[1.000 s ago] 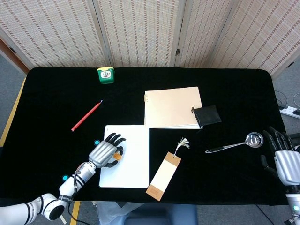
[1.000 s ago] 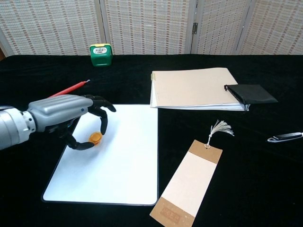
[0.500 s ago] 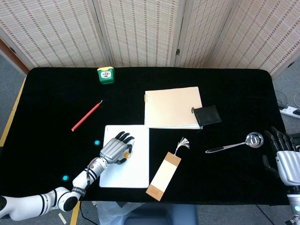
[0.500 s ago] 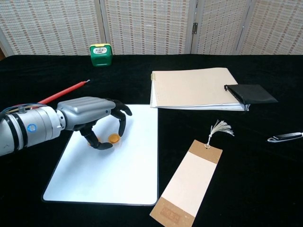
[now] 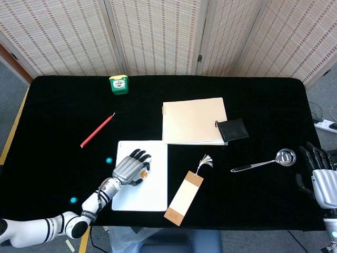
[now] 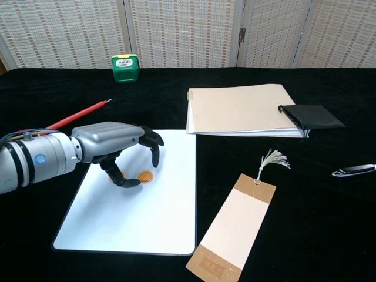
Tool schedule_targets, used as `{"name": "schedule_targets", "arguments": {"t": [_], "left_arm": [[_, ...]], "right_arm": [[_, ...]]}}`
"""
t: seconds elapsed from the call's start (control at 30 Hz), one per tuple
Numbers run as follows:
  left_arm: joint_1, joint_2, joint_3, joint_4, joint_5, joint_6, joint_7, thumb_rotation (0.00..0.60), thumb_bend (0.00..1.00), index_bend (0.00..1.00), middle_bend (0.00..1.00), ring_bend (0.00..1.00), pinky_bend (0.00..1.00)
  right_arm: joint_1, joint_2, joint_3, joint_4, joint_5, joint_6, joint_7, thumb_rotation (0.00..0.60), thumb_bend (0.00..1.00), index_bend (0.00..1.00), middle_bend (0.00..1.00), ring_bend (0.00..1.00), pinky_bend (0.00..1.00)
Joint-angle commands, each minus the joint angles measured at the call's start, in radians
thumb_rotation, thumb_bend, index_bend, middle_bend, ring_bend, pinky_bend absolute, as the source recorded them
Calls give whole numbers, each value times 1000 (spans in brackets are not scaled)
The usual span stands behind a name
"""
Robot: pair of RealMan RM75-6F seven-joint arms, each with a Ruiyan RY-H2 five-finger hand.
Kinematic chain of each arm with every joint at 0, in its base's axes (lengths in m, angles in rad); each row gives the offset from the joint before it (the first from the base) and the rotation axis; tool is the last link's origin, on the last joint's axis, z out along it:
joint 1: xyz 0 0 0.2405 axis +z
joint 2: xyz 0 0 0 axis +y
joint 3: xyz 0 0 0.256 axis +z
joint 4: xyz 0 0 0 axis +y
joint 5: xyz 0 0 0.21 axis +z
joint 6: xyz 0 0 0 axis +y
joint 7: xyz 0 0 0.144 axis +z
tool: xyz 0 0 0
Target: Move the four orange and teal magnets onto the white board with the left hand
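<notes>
Left hand (image 6: 111, 150) arched over the white board (image 6: 164, 220), fingers loosened and clear of an orange magnet (image 6: 144, 176) lying flat there — holding nothing. Lift straight up without nudging it. Further out on the black cloth, two teal magnets (image 5: 109, 160) — next to fetch.

The bench (image 5: 63, 100) is black all over, and at lower left of centre lies the white board (image 5: 152, 184) with two orange magnets (image 6: 145, 176) on it, while two teal magnets (image 5: 109, 160) (image 5: 73, 200) dot the black to its left. The left hand (image 6: 117, 147) has a silver-grey back and black fingers (image 6: 154, 151), and the right hand (image 5: 321, 179), at the right edge, has the same colours. Toward the top left sit a green and yellow tape measure (image 5: 118, 84) and a red pencil (image 5: 97, 130); mid-frame are a cream notebook (image 5: 194, 120), a black pouch (image 5: 233, 129), a tan bookmark (image 5: 184, 197) with a brown end and pale tassel, and a shiny silver ladle (image 5: 266, 161), all before beige woven screens (image 5: 158, 31).
</notes>
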Motion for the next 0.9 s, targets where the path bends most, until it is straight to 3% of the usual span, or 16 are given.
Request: {"name": "schedule_targets", "arguments": {"t": [0.03,0.23,0.5,0.9], "left_arm": [[24,32,-22,3,1,56,-54,600,373,408,152,0,0],[59,71,-28,90,-7,85,-146,600,377,448,152,0,0],[83,55,8,219,-22,58,-188,600,378,457,152,0,0],[94,26,34,281,-12,47,-188,600,377,454,152,0,0]], "right_arm": [[0,2,-1,-2,-3,0,-1,600,530,0,18,0,0],[-2,0,-3,-6,-8,4,-6,600,530,0,18,0,0],[-1,-4,-5,-10,-12,3,-12,600,529,0,18,0,0],[-4,-1,-4,-20,-10,6,-22,600,529,0,18,0,0]]}}
